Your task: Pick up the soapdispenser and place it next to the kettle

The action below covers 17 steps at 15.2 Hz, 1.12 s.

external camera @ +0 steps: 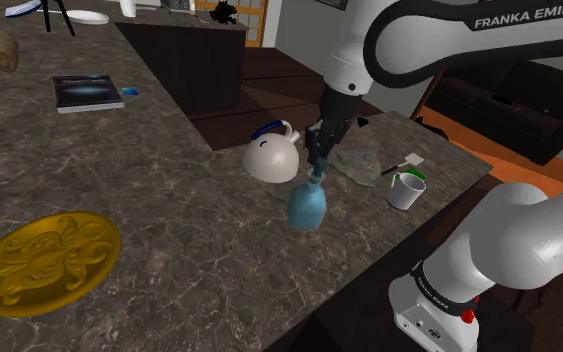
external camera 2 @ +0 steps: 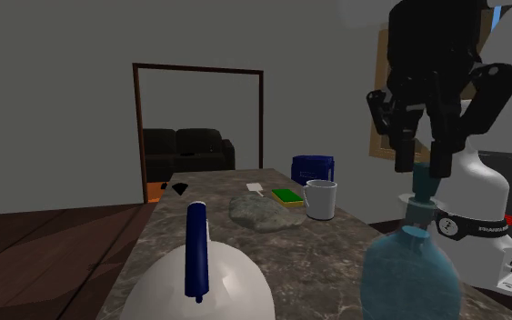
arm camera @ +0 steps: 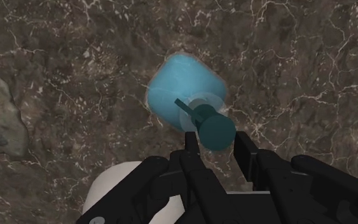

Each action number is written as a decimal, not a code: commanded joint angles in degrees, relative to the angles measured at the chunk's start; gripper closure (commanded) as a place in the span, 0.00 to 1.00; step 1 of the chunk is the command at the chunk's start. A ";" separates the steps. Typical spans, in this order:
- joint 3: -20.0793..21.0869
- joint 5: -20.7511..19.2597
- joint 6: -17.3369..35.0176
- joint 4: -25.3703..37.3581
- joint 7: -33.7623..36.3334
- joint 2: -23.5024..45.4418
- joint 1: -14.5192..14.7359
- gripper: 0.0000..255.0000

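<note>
Soap dispenser (external camera: 307, 205), a blue bottle with a teal pump, is standing upright at the middle of the shoulder view, just beside the white kettle (external camera: 272, 158) on the dark stone counter (external camera: 169, 220). It is probably sitting where the task wants it. At the second exterior view's right, the black gripper (external camera 2: 422, 165) is hanging directly over the pump. In the wrist view, its fingers (arm camera: 190, 149) are standing partly open, straddling the pump head without clamping it. Whether they are brushing it is unclear.

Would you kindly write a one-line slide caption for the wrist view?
Open gripper over the pump of a blue soap dispenser on a marbled counter, white kettle alongside.
</note>
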 commanded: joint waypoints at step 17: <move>0.40 0.30 4.78 -3.13 -0.19 1.60 0.13 0.00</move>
